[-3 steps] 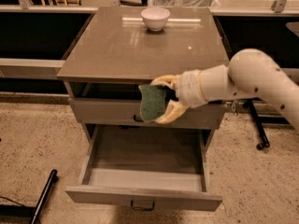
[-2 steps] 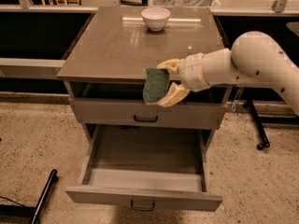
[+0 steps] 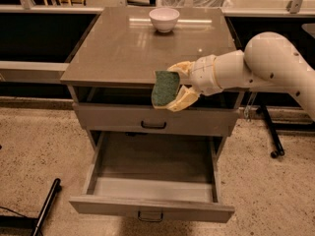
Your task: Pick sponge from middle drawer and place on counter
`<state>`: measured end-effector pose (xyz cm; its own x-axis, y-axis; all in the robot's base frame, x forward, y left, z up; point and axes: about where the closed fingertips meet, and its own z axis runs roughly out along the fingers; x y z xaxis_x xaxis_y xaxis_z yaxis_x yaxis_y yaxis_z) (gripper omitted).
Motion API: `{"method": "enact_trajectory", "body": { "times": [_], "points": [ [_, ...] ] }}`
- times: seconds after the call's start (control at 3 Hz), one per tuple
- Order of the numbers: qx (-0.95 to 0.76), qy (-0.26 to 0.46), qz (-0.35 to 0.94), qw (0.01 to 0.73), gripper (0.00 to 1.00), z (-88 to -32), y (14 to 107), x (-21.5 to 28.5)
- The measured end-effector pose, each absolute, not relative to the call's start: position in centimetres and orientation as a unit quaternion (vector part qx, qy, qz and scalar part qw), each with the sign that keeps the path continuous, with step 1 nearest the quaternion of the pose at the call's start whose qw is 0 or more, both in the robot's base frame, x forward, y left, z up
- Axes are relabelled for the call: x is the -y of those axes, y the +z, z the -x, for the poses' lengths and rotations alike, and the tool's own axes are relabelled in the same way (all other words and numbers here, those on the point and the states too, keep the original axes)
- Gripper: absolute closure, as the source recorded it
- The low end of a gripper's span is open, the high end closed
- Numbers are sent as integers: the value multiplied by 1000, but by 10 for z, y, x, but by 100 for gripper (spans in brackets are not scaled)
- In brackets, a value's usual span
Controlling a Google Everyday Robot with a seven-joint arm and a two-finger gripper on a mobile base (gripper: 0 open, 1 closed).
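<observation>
My gripper (image 3: 172,87) is shut on the sponge (image 3: 164,88), whose dark green face points toward the camera. I hold it in the air at the counter's front edge, above the closed drawer front. The white arm reaches in from the right. The counter (image 3: 123,48) is a glossy grey-brown slab on top of the cabinet. The middle drawer (image 3: 152,156) is pulled open below, and its grey floor is bare.
A white bowl (image 3: 164,19) stands at the back of the counter. A closed drawer front with a black curved pull (image 3: 153,126) sits above the open drawer. A black chair base (image 3: 273,141) is at the right, and a black bar (image 3: 47,205) lies on the floor at left.
My gripper has lifted the sponge from in front of the closed drawer front up to the level of the counter's front edge.
</observation>
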<state>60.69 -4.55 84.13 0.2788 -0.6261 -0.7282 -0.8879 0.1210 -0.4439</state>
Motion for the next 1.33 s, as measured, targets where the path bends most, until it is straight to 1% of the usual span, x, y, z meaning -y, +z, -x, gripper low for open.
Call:
{"method": "enact_trajectory", "body": {
  "times": [0.33,0.67,1.33],
  "points": [
    [-609,136,637,453,100,-626,839,44],
    [-636,122,621,442,100,-658,842,48],
    [-718,141,497,467,100,-727,838,85]
  ]
}}
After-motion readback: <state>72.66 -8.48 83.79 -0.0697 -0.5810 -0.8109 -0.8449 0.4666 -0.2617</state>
